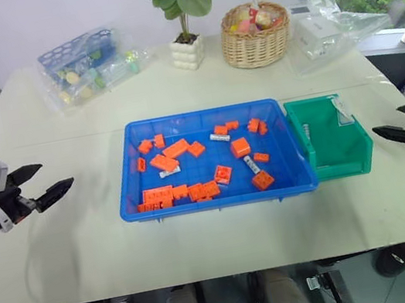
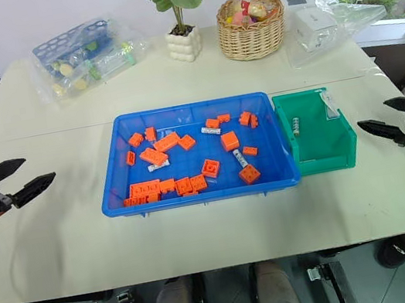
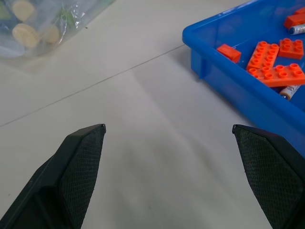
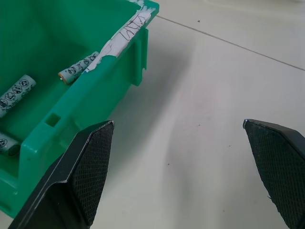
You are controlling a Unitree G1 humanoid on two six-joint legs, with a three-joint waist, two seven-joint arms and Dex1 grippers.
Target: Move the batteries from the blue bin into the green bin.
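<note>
The blue bin sits mid-table, holding orange bricks and three batteries. Against its right side stands the green bin with a battery inside; the right wrist view shows three batteries on its floor. My left gripper hovers open and empty over bare table, well left of the blue bin. My right gripper hovers open and empty just right of the green bin, a short gap away from its wall.
Along the table's far side stand a plastic bag with a blue rack, a potted plant, a wicker basket and a clear bag with a white box. Bare tabletop lies on either side of the bins.
</note>
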